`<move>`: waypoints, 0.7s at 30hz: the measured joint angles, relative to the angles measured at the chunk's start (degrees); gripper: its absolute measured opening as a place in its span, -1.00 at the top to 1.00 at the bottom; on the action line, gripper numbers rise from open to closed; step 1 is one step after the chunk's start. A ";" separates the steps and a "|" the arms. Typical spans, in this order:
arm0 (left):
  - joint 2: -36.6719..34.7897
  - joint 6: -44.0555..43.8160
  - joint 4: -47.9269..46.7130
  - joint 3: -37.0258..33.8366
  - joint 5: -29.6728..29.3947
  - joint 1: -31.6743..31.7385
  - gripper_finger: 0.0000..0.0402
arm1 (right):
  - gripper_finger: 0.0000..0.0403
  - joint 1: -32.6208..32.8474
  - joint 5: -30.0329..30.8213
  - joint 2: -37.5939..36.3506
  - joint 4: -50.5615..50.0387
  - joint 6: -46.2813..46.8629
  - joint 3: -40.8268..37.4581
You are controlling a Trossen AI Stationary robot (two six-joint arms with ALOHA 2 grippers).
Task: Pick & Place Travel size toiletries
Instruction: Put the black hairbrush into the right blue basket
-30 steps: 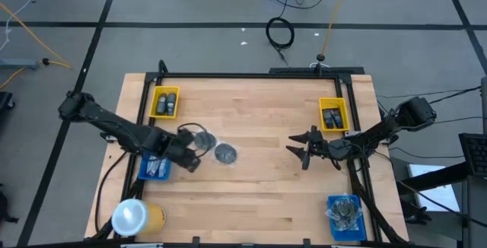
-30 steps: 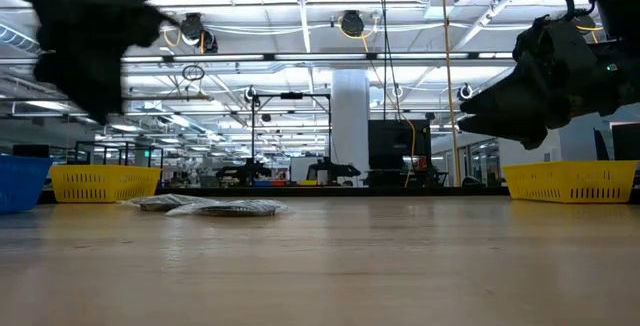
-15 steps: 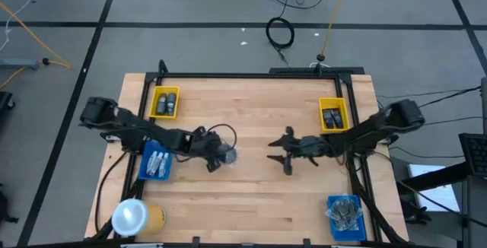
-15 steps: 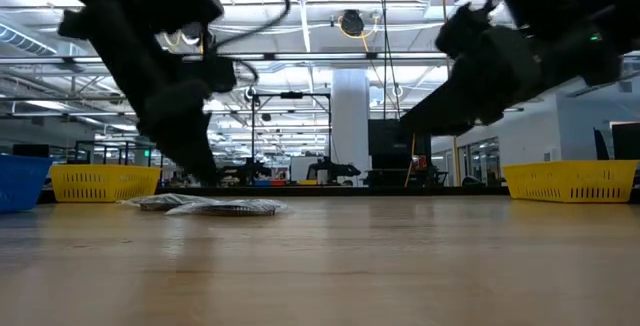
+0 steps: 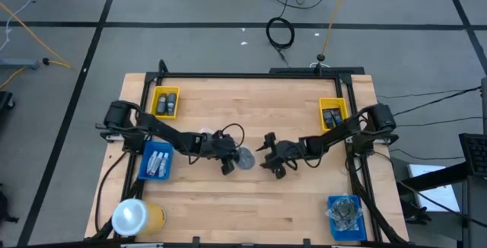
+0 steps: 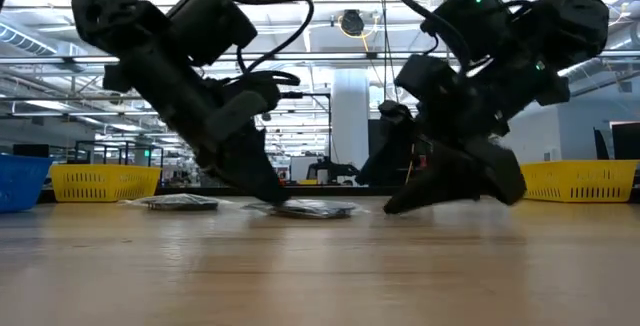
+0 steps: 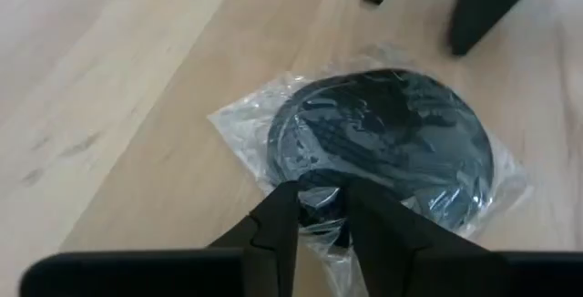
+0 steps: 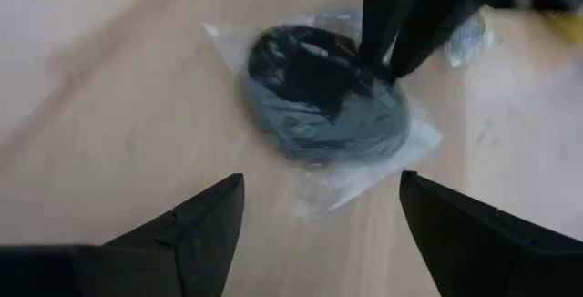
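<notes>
the thing of the task at this moment is a grey round disc in a clear wrapper [image 5: 244, 157], which lies flat on the desk [image 5: 251, 202] about at its middle. being round, the disc has no long axis; only the square wrapper gives corners and edges.

the left pincer [image 5: 228, 162] is placed at the left edge of this disc. in the left wrist view its fingers [image 7: 273, 229] are brought narrow, and a fold of the wrapper with the rim of the disc [image 7: 383, 147] is seen pinched between them, so the disc is judged to be held by its edge, low against the desk. in the low view the same pincer [image 6: 268, 188] is seen down at the desk surface with the disc [image 6: 312, 208] at its tip.

the right pincer [image 5: 272, 163] is placed just to the right of the same disc, near it but apart from it. in the right wrist view its fingers [image 8: 205, 224] are spread wide, nothing is held between them, and the disc [image 8: 328, 97] lies straight ahead of them, with the left fingers standing on its far rim. so the disc lies between the two pincers, and the left one is the nearer, being already on it.

a second wrapped disc [image 5: 204, 138] is seen further to the left and a little farther back, untouched.

farther away, the trays are found at the desk sides: a blue tray [image 5: 144, 162] with pale tubes at the left, a yellow tray [image 5: 155, 102] at the far left, and a yellow tray [image 5: 323, 116] at the far right.
</notes>
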 joint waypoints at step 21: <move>2.78 -10.83 2.22 0.39 -1.45 5.04 0.67 | -0.20 4.62 5.80 1.67 1.78 -13.95 0.17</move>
